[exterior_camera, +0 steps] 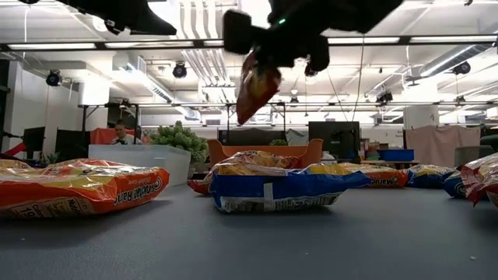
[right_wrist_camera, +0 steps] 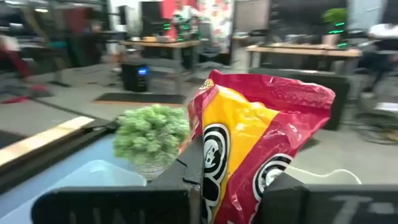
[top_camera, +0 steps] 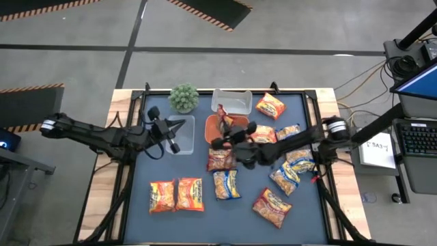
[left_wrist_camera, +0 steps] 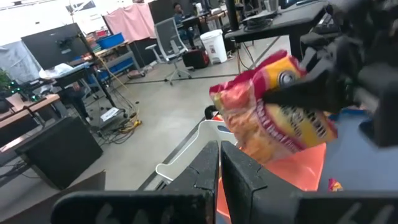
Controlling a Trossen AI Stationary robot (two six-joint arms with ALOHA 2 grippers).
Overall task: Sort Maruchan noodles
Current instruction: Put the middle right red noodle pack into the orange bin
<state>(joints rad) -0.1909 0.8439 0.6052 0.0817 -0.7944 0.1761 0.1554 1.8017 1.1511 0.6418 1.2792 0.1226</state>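
Observation:
My right gripper [top_camera: 227, 134] is shut on a red-and-yellow noodle packet [exterior_camera: 257, 87], lifted above the orange tray [top_camera: 212, 124]. The packet also fills the right wrist view [right_wrist_camera: 249, 137] and shows in the left wrist view [left_wrist_camera: 273, 115]. My left gripper [left_wrist_camera: 221, 171] is shut and empty, over a clear tub [top_camera: 183, 134] left of the tray. Other packets lie flat on the dark mat: four orange [top_camera: 177, 195], several blue-and-yellow [top_camera: 225, 184] [top_camera: 300, 160] and red ones [top_camera: 272, 207] [top_camera: 270, 105]. My right gripper pinches the red packet between its two fingers near the packet's upper end [exterior_camera: 264, 66], one finger on each flat face [right_wrist_camera: 214, 155]. The packet is lifted clear and hangs tilted below the fingers, its lower end [exterior_camera: 243, 117] over the orange tray.
A small green plant [top_camera: 184, 98] stands at the mat's far edge, with a second clear tub [top_camera: 231, 101] beside it. Packets crowd the mat's middle and right. The mat's near-left part holds two orange packets and its far-left part a clear tub. A wooden table rim [top_camera: 102, 184] frames the mat.

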